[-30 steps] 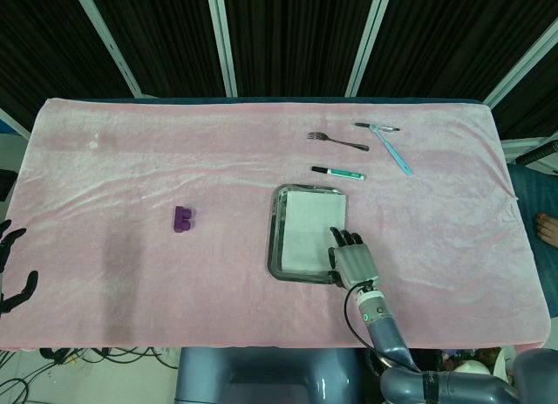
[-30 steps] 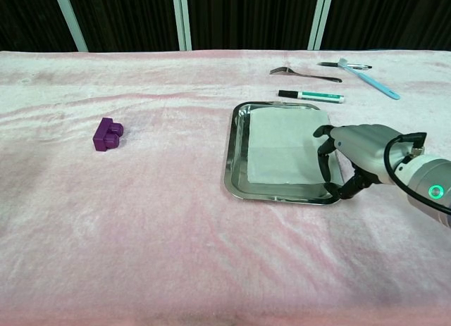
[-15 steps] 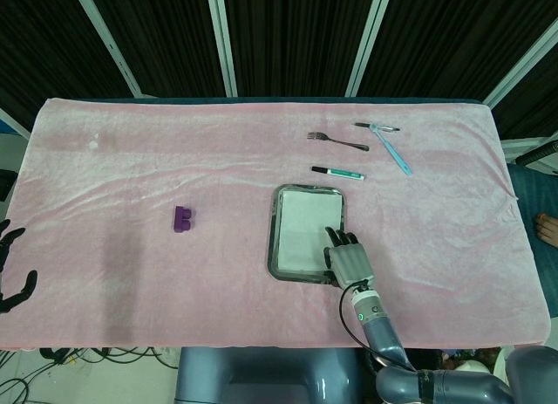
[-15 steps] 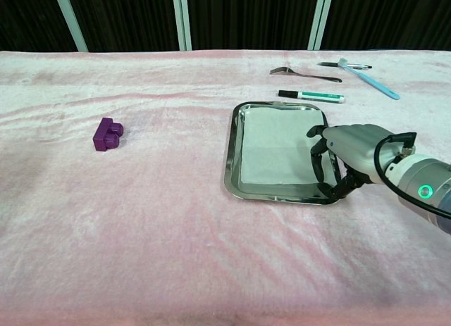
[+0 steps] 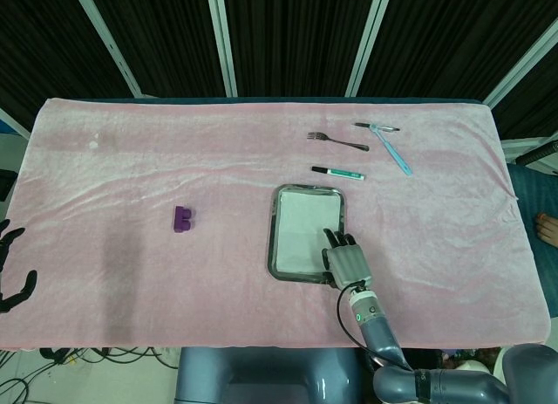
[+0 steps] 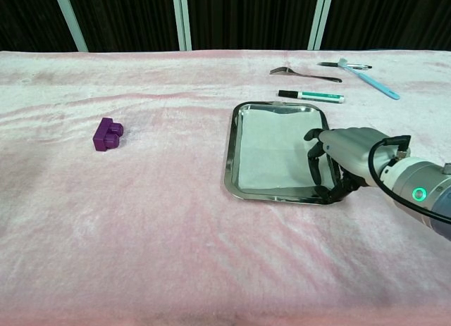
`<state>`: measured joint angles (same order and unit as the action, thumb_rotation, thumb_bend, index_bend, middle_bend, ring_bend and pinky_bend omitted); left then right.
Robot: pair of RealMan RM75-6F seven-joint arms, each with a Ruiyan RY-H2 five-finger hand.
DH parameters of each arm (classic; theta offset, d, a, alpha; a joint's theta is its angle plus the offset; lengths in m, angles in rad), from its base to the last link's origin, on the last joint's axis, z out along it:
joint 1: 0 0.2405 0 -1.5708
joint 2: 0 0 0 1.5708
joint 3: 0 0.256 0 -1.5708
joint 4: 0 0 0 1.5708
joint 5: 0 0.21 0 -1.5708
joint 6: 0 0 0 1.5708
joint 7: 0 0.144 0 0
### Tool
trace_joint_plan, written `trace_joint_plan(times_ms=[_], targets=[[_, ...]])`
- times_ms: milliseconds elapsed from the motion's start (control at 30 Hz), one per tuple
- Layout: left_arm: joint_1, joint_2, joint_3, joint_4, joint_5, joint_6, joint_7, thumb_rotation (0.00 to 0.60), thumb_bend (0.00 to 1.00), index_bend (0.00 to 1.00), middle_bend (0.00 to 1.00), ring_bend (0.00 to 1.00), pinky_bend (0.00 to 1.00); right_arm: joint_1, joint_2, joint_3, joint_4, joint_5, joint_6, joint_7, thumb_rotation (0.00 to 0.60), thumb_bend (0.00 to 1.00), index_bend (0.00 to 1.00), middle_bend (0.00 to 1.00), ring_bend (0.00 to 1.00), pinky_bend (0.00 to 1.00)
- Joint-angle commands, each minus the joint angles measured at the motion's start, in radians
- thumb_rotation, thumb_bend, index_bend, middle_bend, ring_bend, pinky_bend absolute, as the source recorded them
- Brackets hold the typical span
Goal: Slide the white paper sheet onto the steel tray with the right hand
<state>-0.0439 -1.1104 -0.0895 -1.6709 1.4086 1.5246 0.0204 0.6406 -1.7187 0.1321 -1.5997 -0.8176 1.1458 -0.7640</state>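
— Pink cloth [image 6: 176,220] over the whole table. Nearest item?

— My right hand [image 6: 345,157], fingers curled, pressing the white paper sheet [image 6: 271,153], gripping nothing. Sheet lies inside the steel tray [image 6: 230,164].

— Left hand?

— My left hand [image 5: 10,269], at the table's left edge, fingers apart, empty.

— Further back?

— Purple block [image 6: 107,134], left. Green marker [image 6: 311,96] just behind the tray. Then fork [image 6: 303,73], blue toothbrush [image 6: 370,78], farthest.
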Motion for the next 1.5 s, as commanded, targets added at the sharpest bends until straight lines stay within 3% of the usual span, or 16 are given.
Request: trace_joint_plan(times_ms=[33,600,1200,1500], targets=[[0.000,0.000,0.000,0.000,0.000,0.000,-0.001,0.600,0.40,0.15,0.04,0.00,0.00,0.001,-0.001,0.000,0.001,0.001,0.001,0.001,0.600,0.40,0.81,0.08,0.12,0.17],[0.000,0.000,0.000,0.000,-0.001,0.000,0.001,0.600,0.39,0.15,0.04,0.00,0.00,0.011,0.013,-0.010,-0.014,0.026,-0.012,-0.008,0.600,0.36,0.46,0.04,0.11,0.16],[0.000,-0.001,0.000,-0.001,-0.001,-0.001,0.003,0.600,0.40,0.15,0.04,0.00,0.00,0.030,0.060,-0.008,-0.089,0.046,0.003,-0.033,0.600,0.35,0.34,0.03,0.10,0.17],[0.001,-0.001,0.000,-0.003,-0.003,-0.001,0.004,0.600,0.39,0.15,0.04,0.00,0.00,0.077,0.124,-0.008,-0.173,0.160,-0.013,-0.130,0.600,0.35,0.23,0.03,0.09,0.16]])
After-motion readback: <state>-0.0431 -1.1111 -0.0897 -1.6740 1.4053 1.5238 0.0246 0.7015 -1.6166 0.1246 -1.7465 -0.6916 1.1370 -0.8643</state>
